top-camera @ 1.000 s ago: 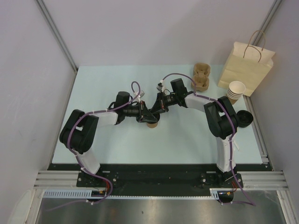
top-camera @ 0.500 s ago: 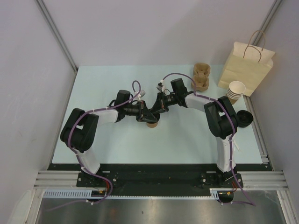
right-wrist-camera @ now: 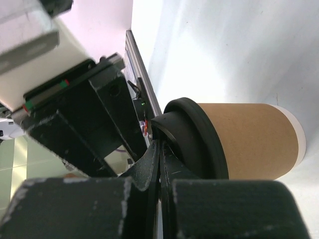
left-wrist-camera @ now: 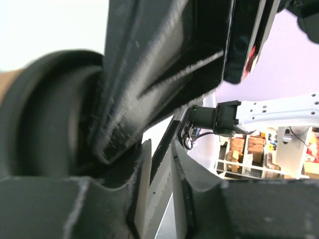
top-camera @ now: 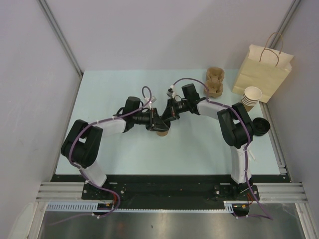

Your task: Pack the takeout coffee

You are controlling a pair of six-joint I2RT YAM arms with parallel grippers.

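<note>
The takeout coffee [top-camera: 161, 132] is a brown kraft cup with a black lid, standing at the table's middle. In the right wrist view the cup [right-wrist-camera: 249, 142] and its lid [right-wrist-camera: 199, 139] sit just right of my right gripper [right-wrist-camera: 158, 144]. That gripper's jaws are shut together, and their tips touch the lid's raised top. My left gripper [left-wrist-camera: 159, 149] is beside the lid [left-wrist-camera: 45, 114], its jaws a narrow gap apart with nothing between them. The right gripper's fingers [left-wrist-camera: 164, 59] fill the view ahead of it. From above, both grippers [top-camera: 158, 123] [top-camera: 163, 118] meet over the cup.
A tan paper bag [top-camera: 261, 72] with handles stands at the back right. In front of it is a stack of paper cups [top-camera: 251, 97], with a brown cardboard cup carrier [top-camera: 215, 82] to its left. A stack of black lids [top-camera: 260, 126] lies near the right edge.
The left arm's elbow has shifted a little towards the near left. Both grippers stay over the cup's lid. The cup has not moved.
</note>
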